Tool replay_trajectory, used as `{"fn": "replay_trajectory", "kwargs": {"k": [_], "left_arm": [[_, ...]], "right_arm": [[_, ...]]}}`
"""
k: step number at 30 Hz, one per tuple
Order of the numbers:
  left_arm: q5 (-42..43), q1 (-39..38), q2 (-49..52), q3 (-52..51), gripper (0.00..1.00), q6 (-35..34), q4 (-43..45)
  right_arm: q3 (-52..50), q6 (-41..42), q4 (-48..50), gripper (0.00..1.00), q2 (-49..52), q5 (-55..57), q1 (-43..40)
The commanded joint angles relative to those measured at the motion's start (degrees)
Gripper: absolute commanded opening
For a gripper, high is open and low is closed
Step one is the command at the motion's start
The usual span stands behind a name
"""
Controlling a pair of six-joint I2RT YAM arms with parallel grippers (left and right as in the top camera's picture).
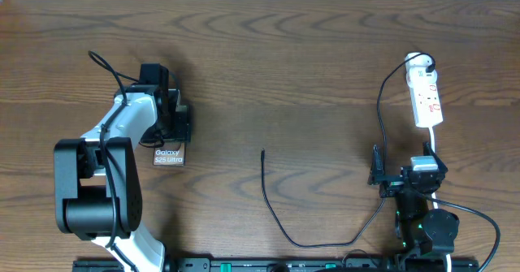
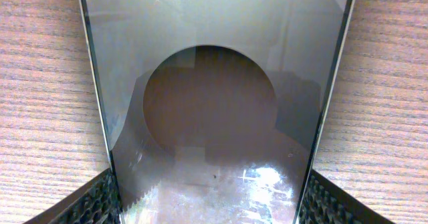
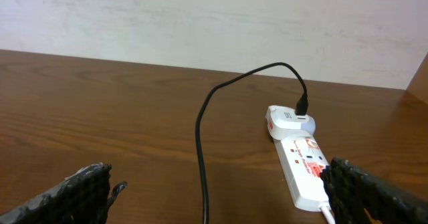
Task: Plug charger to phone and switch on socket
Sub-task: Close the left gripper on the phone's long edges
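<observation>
White lettering on the phone point(image 1: 168, 155) reads "Galaxy S25 Ultra"; the rest of it lies hidden under the left hand point(image 1: 172, 130), which seems to clasp its long edges on the counter point(image 1: 284, 61). The right hand point(image 3: 221, 184) gapes empty near the socket point(image 3: 304, 167), whose red print is illegible, and the tip of the charger point(image 1: 272, 211) lies loose mid-counter.

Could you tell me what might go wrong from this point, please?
1. The left fingers seem to pinch only the glossy edges of the phone, so it may slip if it is lifted or turned.
2. The charger runs close past the open right fingers. Moving that arm could snag it, dragging its free tip further from the phone or tugging at the socket.
</observation>
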Motion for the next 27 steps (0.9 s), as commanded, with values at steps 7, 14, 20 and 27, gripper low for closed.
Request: {"fn": "replay_trajectory", "kwargs": {"k": [7, 14, 20, 27], "left_arm": [[3.2, 0.0, 3.5, -2.9, 0.57, 0.0, -0.2], [3.2, 0.0, 3.5, -2.9, 0.38, 0.0, -0.1], [3.2, 0.0, 3.5, -2.9, 0.08, -0.5, 0.4], [3.2, 0.0, 3.5, -2.9, 0.08, -0.5, 0.3]], "right_arm": [[-0.1, -0.6, -0.2, 0.99, -0.1, 0.6, 1.1], [-0.1, -0.5, -0.2, 0.99, -0.1, 0.6, 1.1], [-0.1, -0.5, -0.2, 0.99, -0.1, 0.6, 1.1], [-0.1, -0.5, -0.2, 0.99, -0.1, 0.6, 1.1]]}}
